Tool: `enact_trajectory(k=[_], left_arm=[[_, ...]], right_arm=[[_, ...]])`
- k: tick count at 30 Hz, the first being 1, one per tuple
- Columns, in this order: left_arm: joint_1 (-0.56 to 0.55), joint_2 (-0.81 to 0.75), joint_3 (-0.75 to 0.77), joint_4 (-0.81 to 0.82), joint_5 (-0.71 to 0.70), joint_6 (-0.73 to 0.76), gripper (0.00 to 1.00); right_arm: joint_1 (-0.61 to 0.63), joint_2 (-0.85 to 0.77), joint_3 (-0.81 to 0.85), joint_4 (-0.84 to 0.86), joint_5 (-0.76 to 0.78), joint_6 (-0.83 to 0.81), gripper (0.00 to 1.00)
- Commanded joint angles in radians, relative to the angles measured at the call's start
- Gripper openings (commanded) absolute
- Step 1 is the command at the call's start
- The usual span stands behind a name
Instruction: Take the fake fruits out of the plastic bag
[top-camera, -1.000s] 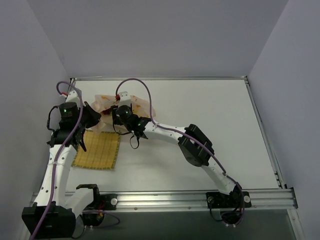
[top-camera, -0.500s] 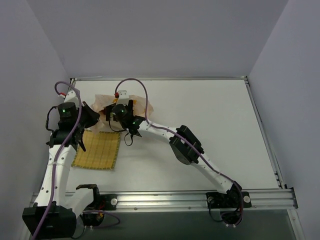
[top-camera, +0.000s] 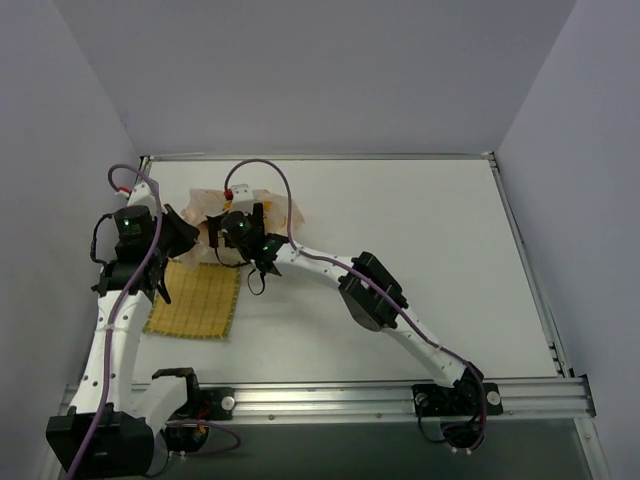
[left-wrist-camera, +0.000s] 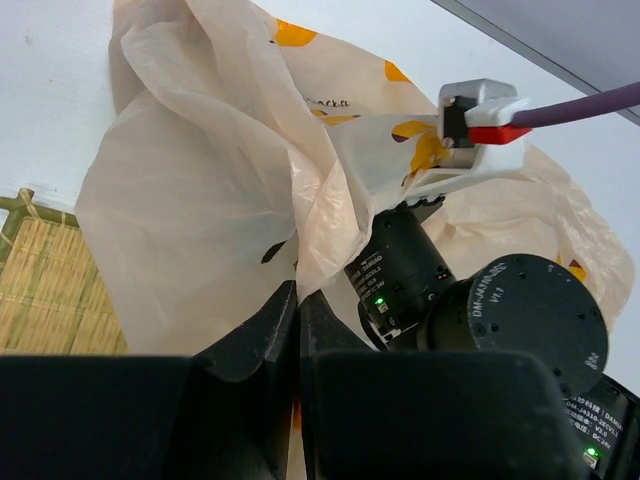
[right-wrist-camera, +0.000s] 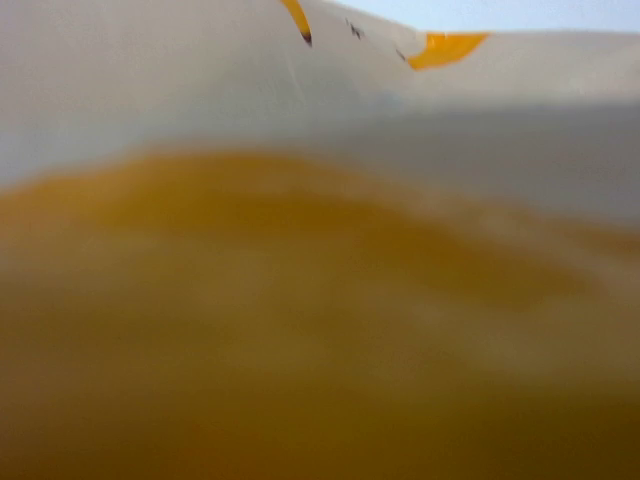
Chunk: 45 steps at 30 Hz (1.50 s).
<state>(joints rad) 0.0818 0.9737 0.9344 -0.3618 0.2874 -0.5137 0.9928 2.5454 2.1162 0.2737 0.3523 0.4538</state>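
Note:
The peach plastic bag (top-camera: 282, 207) printed with yellow bananas lies crumpled at the back left of the table. My left gripper (top-camera: 196, 243) is shut on a fold of the bag's edge (left-wrist-camera: 297, 285) and holds it up. My right wrist (left-wrist-camera: 525, 320) reaches into the bag's mouth from the right, and its fingers are hidden inside. The right wrist view shows only bag film (right-wrist-camera: 300, 90) above a blurred orange-brown mass (right-wrist-camera: 300, 350) close to the lens. No fruit can be made out in any view.
A yellow woven mat (top-camera: 195, 300) lies in front of the bag, below my left gripper, and its corner shows in the left wrist view (left-wrist-camera: 45, 290). The table's left wall is close to the left arm.
My right wrist has moved left and deeper into the bag. The bag has bunched up around it. The left gripper has stayed in place.

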Motion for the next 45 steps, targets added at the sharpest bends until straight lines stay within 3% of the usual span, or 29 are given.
enact_trajectory(k=[1,6,12,18,21,27,31,38,41,43,45], left_arm=[[0.007,-0.029,0.004,0.020,-0.001,-0.026,0.02],[-0.002,-0.029,0.006,0.018,-0.004,-0.031,0.03],[-0.005,-0.032,0.003,0.020,-0.001,-0.031,0.02],[-0.008,-0.040,0.001,0.017,-0.008,-0.029,0.02],[-0.008,-0.035,0.001,0.018,-0.005,-0.029,0.02],[-0.010,-0.026,0.006,0.018,-0.001,-0.026,0.02],[-0.007,-0.018,0.009,0.021,0.007,-0.028,0.02],[-0.004,-0.015,0.006,0.026,0.010,-0.032,0.02],[-0.004,-0.012,0.009,0.026,0.009,-0.031,0.02],[-0.004,-0.004,0.011,0.024,0.010,-0.029,0.02],[-0.004,0.000,0.012,0.024,0.010,-0.029,0.02]], right_arm=[[0.000,-0.042,-0.041,-0.213,0.039,-0.079,0.89],[-0.011,-0.137,-0.105,-0.269,0.079,-0.188,0.85],[-0.045,-0.174,-0.090,-0.350,-0.062,-0.231,0.81],[-0.046,-0.085,-0.003,-0.334,-0.065,-0.181,0.95],[-0.049,-0.056,0.010,-0.248,-0.047,-0.130,0.98],[-0.078,-0.053,-0.005,-0.078,-0.093,-0.106,0.97],[-0.088,-0.014,0.022,-0.076,-0.168,-0.089,0.96],[-0.089,0.044,0.051,-0.077,-0.162,-0.053,0.99],[-0.088,0.052,0.086,-0.071,-0.161,-0.050,0.87],[-0.086,0.027,0.070,-0.042,-0.161,-0.049,0.58],[-0.085,-0.005,0.038,0.004,-0.148,-0.050,0.46]])
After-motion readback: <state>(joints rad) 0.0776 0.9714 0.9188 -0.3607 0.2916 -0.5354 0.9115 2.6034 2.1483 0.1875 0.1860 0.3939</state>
